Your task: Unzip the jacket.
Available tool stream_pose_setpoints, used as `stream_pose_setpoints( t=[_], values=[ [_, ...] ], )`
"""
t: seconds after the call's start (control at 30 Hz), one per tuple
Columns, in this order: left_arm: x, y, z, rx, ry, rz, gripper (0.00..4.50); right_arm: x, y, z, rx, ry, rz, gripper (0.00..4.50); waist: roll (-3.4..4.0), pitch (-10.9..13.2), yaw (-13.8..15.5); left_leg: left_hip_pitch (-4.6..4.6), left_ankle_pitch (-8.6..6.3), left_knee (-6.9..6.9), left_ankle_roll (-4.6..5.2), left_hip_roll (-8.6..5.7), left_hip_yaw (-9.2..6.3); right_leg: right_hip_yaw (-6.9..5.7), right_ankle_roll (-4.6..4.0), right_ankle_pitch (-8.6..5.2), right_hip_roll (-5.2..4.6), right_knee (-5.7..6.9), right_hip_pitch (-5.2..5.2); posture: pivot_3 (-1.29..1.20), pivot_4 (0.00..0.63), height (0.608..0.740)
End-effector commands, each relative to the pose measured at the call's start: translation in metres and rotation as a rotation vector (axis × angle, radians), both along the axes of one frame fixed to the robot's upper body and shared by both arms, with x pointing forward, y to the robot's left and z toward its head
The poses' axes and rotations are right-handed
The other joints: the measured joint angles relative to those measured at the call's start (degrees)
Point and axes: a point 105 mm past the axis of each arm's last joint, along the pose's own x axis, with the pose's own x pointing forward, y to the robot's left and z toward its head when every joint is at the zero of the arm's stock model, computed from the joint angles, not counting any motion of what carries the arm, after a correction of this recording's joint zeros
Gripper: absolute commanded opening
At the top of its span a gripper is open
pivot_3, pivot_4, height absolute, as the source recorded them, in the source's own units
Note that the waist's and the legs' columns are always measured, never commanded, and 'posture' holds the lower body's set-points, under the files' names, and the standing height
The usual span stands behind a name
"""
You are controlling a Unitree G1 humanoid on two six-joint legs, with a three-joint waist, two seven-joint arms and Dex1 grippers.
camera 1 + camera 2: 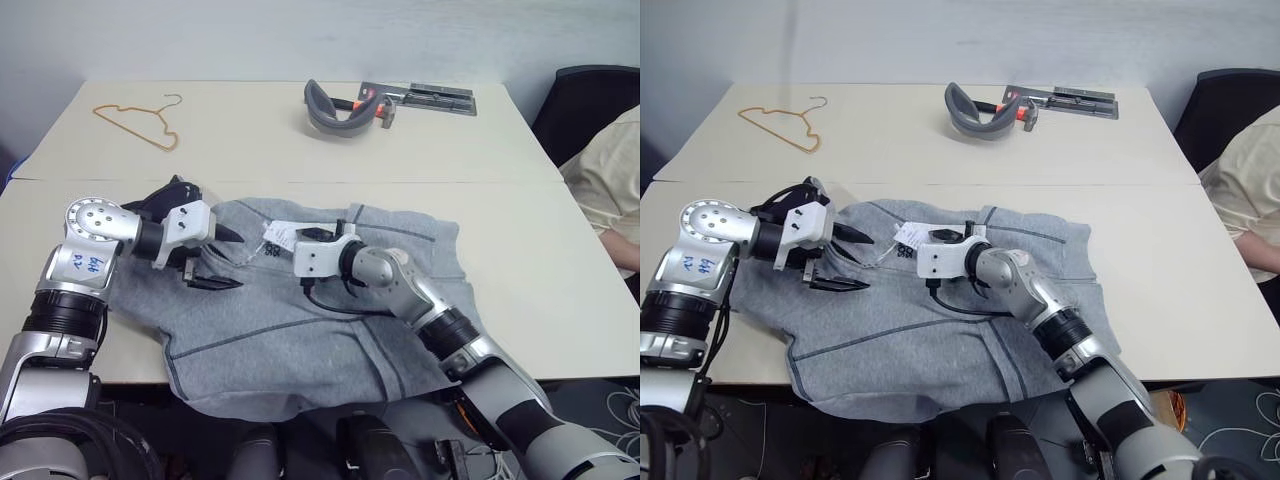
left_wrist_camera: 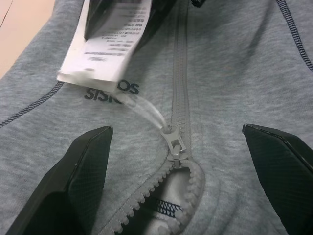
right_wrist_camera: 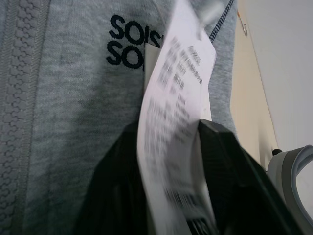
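The right claw (image 3: 168,196) is closing on the white paper tag (image 3: 178,127) beside the dark chest logo (image 3: 129,46). The left claw (image 2: 181,171) hangs spread wide on either side of the zip pull (image 2: 174,147), not touching it. The grey jacket (image 1: 300,330) lies flat across the bench (image 1: 540,300), its hem drooping over the near edge.

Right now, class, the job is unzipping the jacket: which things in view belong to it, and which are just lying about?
Belongs to the job:
jacket
zip slider
paper tag, between the right gripper fingers

Just lying about:
wire hanger
grey headband
hammer
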Motion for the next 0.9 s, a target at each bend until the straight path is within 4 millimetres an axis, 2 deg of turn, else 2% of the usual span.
stream_pose_setpoints(
  t=[0.03,0.07,0.37,0.6,0.8,0.9],
  values=[
    [0.006,0.002,0.008,-0.003,-0.045,0.015,4.5,-0.001,0.002,0.013,0.075,-0.007,-0.009,0.36,0.0,0.0,0.0,0.0,0.0,0.0,0.0,0.0,0.0,0.0,0.0,0.0,0.0,0.0,0.0,0.0,0.15,0.74],
    [0.007,0.003,0.006,-0.004,-0.044,0.024,4.5,-0.004,0.002,0.015,0.087,-0.003,-0.001,0.03,0.0,0.0,0.0,0.0,0.0,0.0,0.0,0.0,0.0,0.0,0.0,0.0,0.0,0.01,0.0,0.0,0.15,0.74],
    [0.028,0.018,-0.018,0.014,-0.034,0.123,4.5,-0.021,-0.011,0.03,0.209,0.048,-0.027,0.03,-0.01,0.0,0.2,-0.01,-0.01,0.0,0.01,0.0,-0.01,-0.03,0.0,0.0,-0.01,-0.01,0.0,0.0,0.15,0.74],
    [0.032,0.014,-0.032,0.01,-0.02,0.124,4.5,-0.027,-0.039,0.068,0.489,0.13,-0.13,0.03,-0.02,0.0,0.4,-0.01,-0.01,0.0,0.01,0.0,-0.01,-0.04,0.0,0.0,-0.03,0.0,0.0,0.0,0.15,0.74],
    [0.032,0.013,-0.042,0.015,-0.009,0.119,4.5,-0.029,-0.097,0.08,0.629,0.145,-0.316,0.03,-0.03,0.0,0.6,-0.01,-0.01,0.0,0.02,-0.03,-0.02,-0.05,0.0,0.0,-0.06,-0.03,0.03,0.0,0.15,0.74],
    [0.032,0.014,-0.044,0.014,-0.007,0.122,4.5,-0.032,-0.141,0.081,0.709,0.15,-0.449,0.03,-0.03,0.0,0.8,-0.01,-0.03,-0.01,0.04,-0.08,-0.02,-0.05,0.0,0.0,-0.09,-0.04,0.04,0.0,0.15,0.74]
  ],
)
